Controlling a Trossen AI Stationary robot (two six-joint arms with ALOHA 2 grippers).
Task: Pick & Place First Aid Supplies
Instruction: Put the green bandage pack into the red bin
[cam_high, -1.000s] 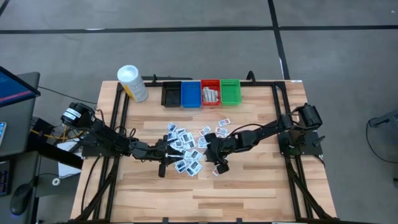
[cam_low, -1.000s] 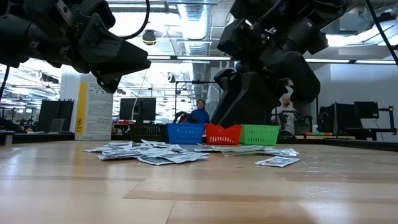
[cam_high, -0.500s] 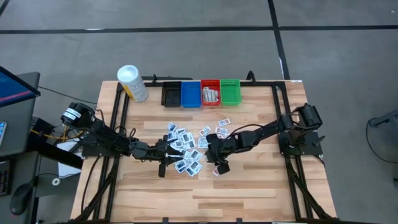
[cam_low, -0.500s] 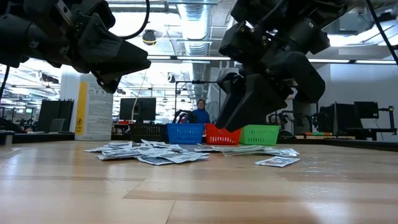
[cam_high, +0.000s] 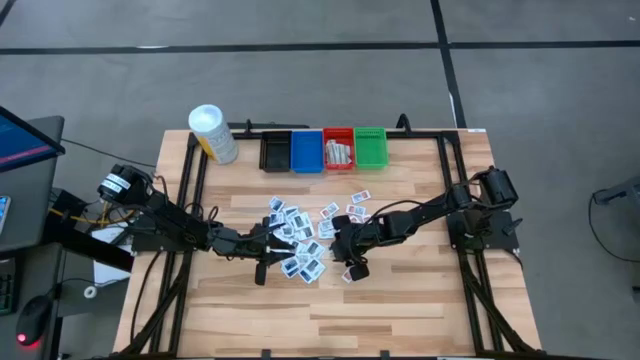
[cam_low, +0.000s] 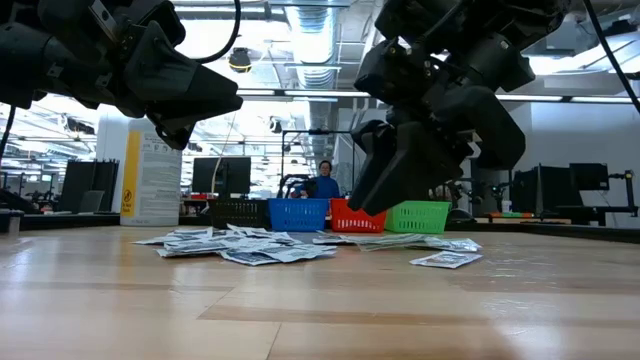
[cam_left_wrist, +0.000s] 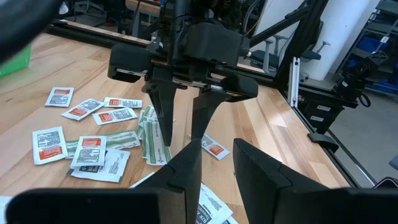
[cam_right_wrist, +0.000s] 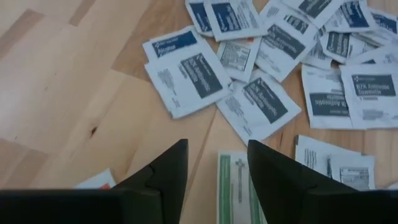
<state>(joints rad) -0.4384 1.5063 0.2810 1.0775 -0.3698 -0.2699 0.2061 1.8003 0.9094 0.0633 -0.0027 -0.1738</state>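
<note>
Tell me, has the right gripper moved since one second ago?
Yes. In the low view the right gripper has dipped a little lower; its fingers are open.

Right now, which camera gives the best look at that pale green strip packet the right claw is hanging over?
The right wrist view: the green strip packet lies straight between the open right gripper fingers. The left wrist view shows green strips beneath that gripper from the side. The high and low views show them too small to pick out.
</note>
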